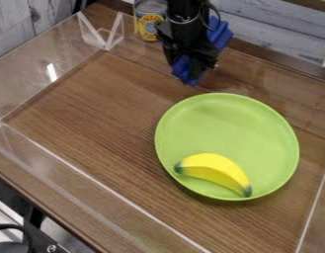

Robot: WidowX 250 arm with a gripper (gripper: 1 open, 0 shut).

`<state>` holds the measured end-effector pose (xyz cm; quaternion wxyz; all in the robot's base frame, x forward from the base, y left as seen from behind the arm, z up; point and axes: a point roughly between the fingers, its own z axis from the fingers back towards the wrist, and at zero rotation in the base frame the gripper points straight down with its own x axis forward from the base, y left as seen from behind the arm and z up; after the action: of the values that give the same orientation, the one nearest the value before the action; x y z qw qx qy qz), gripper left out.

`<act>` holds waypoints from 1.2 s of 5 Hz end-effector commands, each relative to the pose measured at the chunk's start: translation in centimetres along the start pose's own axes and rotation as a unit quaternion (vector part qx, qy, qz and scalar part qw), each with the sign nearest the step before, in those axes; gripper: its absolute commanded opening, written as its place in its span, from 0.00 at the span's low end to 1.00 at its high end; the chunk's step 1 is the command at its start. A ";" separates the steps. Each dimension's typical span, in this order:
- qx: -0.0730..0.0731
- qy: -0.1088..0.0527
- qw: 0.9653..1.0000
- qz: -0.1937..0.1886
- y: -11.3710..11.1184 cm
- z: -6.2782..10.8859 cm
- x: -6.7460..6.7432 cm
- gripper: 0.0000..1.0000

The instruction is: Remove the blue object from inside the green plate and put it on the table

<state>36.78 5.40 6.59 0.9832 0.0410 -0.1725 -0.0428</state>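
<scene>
"So, where's the blue block [189, 69]?"

"I have it pinched in my gripper [188, 61], beyond the green plate [228, 146], over the worktop [92, 114]."

"And the banana [215, 173]?"

"Lying inside the plate."

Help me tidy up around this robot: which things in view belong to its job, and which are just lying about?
For the job:
- dark-blue ridged block, at the gripper
- lime-green plate
- wood-grain table

Just lying about:
- yellow banana, on the plate
- tin can with a partly yellow label, at the back
</scene>
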 end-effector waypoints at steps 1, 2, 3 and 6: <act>0.005 -0.017 1.000 -0.006 0.5 0.5 0.5 0.00; 0.004 -0.018 1.000 -0.013 0.5 0.2 0.4 0.00; 0.004 -0.018 1.000 -0.021 0.6 0.0 0.3 0.00; 0.009 -0.012 0.999 -0.037 1.1 -0.1 0.3 0.00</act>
<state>36.48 6.00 5.40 0.9819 0.0481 -0.1643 -0.0807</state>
